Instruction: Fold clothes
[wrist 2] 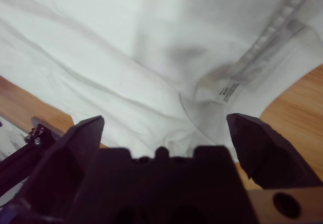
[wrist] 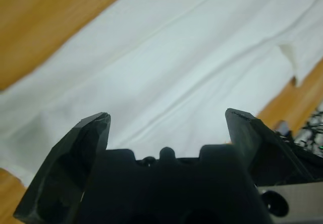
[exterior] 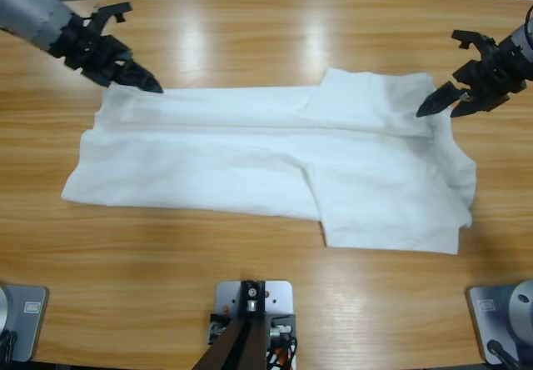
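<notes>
Black jaws fill the bottom of both wrist views, standing wide apart with only white cloth between them. Seen from above, the left gripper (exterior: 150, 82) reaches in from the upper left corner on its silver-grey arm, angled down toward the table, its tips over the top edge of the T-shirt (exterior: 275, 166) near its upper left corner, holding nothing. Its own view (wrist: 166, 120) looks along a smooth run of cloth crossed by long soft creases, with bare wood on either side. The right gripper (exterior: 440, 103) comes in from the right edge, pointing left and down at the shirt's upper right corner; whether its tips touch the fabric is hard to tell. Its jaws also gape with nothing gripped (wrist 2: 164, 125).

No container is in sight; the shirt lies straight on the wooden table (exterior: 250, 37), lengthwise across the middle. It is partly folded: a long narrow band runs leftward, and a broader block sits at the right, its lower edge reaching nearer the camera. The right end bunches into loose wrinkles. The right wrist view shows a ribbed neck band (wrist 2: 275, 32) and a small printed label (wrist 2: 228, 92) inside it
</notes>
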`<state>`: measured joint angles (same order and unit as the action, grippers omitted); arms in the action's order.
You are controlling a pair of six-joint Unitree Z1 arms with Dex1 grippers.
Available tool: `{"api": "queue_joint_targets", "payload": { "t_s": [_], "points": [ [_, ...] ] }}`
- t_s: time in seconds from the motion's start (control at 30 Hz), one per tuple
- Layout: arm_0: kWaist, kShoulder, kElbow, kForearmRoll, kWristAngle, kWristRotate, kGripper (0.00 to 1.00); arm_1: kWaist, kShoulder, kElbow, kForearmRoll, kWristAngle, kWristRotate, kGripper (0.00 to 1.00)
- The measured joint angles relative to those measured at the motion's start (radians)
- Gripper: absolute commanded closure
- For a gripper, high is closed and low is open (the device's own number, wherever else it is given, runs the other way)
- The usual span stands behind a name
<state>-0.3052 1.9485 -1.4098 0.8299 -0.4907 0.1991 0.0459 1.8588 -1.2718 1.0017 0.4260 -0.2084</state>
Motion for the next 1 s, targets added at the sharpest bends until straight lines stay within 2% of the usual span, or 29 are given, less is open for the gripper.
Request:
{"api": "queue_joint_targets", "payload": {
  "t_s": [0.2, 0.4, 1.0],
  "points": [
    [-0.099, 0.083, -0.092, 0.0, 0.106, -0.014, 0.105, 0.001, 0.0, 0.0, 0.002, 0.0, 0.0, 0.0],
    [-0.168, 0.181, -0.156, 0.0, 0.124, -0.024, 0.106, 0.001, 0.0, 0.0, 0.002, 0.0, 0.0, 0.0],
    [-0.192, 0.263, -0.216, 0.022, 0.124, -0.025, 0.11, 0.001, -0.001, 0.001, 0.002, 0.0, -0.001, 0.0]
  ]
}}
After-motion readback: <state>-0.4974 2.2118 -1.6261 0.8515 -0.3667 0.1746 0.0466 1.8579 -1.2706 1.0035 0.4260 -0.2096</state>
